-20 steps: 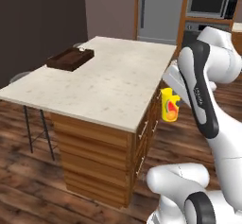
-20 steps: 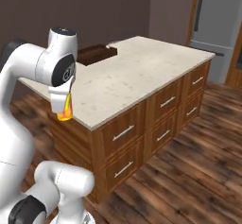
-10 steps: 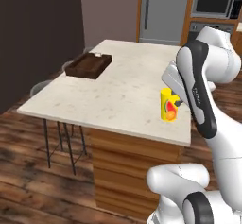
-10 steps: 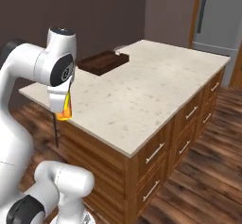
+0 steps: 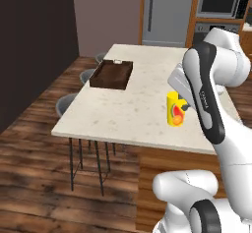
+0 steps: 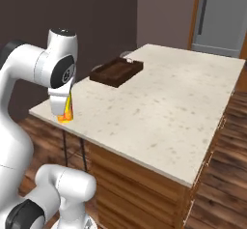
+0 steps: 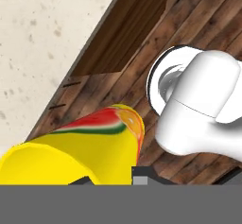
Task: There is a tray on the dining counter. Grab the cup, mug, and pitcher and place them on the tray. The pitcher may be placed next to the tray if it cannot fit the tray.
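Left base view: the pincer [image 5: 183, 107] pinches the yellow cup [image 5: 175, 109], held just past the counter's near edge. The tray [image 5: 111, 74] lies at the left edge, nothing in it.

Right base view: the cup [image 6: 66, 108] hangs past the counter's near left corner.

Hand view: the cup [image 7: 80, 145] hangs over wood floor [image 7: 189, 29].

I'm driving through a home kitchen. A beige speckled dining counter [image 5: 133, 99] sits on brown wooden cabinets [image 6: 144, 194] with metal drawer pulls, and grey stools [image 5: 66, 104] are tucked along its left side. At the far end I see a stainless fridge [image 5: 165, 13] and, to its right, a built-in microwave [image 5: 219, 2] set in wood. The floor [image 5: 34, 143] is dark wooden plank.
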